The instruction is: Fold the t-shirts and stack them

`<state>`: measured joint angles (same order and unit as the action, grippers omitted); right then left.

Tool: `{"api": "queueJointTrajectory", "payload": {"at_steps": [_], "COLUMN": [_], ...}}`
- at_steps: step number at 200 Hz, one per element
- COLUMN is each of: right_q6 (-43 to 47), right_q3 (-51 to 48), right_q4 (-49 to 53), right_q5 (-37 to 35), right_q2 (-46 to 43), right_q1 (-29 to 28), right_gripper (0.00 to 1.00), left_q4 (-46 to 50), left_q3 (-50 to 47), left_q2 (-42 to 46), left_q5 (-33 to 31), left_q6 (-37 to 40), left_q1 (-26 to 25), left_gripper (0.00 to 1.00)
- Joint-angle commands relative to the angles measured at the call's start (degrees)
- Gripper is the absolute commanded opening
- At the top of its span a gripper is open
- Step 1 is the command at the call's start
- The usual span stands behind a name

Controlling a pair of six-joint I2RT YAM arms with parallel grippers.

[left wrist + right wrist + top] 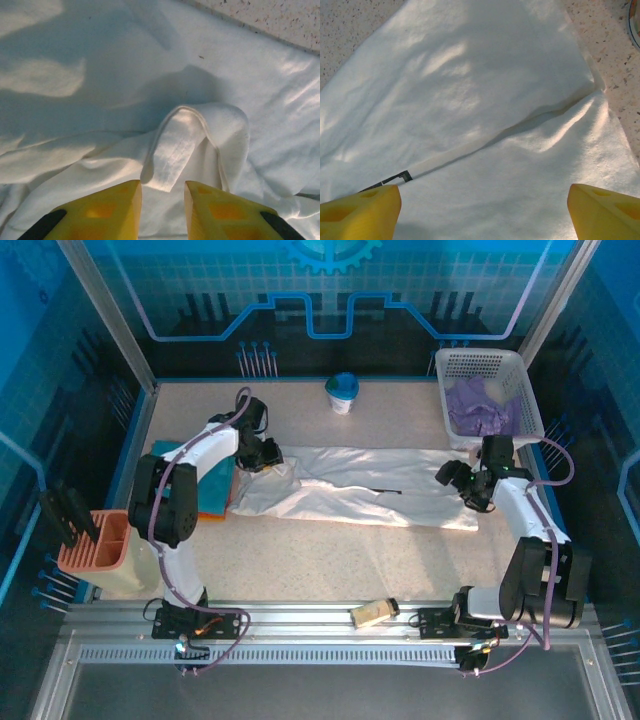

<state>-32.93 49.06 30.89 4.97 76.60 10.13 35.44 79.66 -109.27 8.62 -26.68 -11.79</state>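
Note:
A white t-shirt (360, 498) lies spread lengthwise across the middle of the table. My left gripper (262, 455) sits low over its bunched left end. In the left wrist view a folded sleeve hem (172, 150) lies just ahead of the left gripper (162, 187), whose yellow fingers stand a narrow gap apart with nothing pinched. My right gripper (462, 483) hovers over the shirt's right end, and the right gripper (484, 192) is wide open above flat white cloth (470, 90) with a long crease. A teal t-shirt (212, 498) with an orange edge (231, 483) lies at the left. A pale purple t-shirt (480, 405) is in the basket.
A white lattice basket (520, 390) stands at the back right. A blue-lidded cup (342, 393) is at the back centre. A salmon-pink slotted bin stands at the front left corner. A small tan object (373, 613) rests on the front rail.

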Motion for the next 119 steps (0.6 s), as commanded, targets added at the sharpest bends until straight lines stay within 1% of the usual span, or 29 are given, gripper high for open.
{"api": "queueJointTrajectory", "payload": {"at_steps": [1,67,99,119], "right_q6": [0.4,0.0,0.0,-0.2], "right_q3": [0.0,0.7,0.9,0.8], "right_q4": [1.4,1.1,1.1,0.9], "right_q5": [0.2,0.7,0.6,0.8], "right_q2": [-0.2,1.1,1.0,1.2], "right_q1": [-0.5,-0.5,-0.5,-0.5], "right_gripper": [0.87,0.86,0.86,0.86], "left_q4": [-1.5,-0.6,0.4,0.1], "left_q3": [-0.8,-0.2,-0.7,-1.1], "left_q2": [-1.5,-2.5,-1.4,-1.1], "left_q5": [2.1,1.4,-0.7,-0.5], "left_q6": [-1.8,-2.0,-1.6,-1.6], "left_q1": [-0.1,-0.1,-0.1,0.0], "left_gripper": [0.28,0.25,0.27,0.28]}}
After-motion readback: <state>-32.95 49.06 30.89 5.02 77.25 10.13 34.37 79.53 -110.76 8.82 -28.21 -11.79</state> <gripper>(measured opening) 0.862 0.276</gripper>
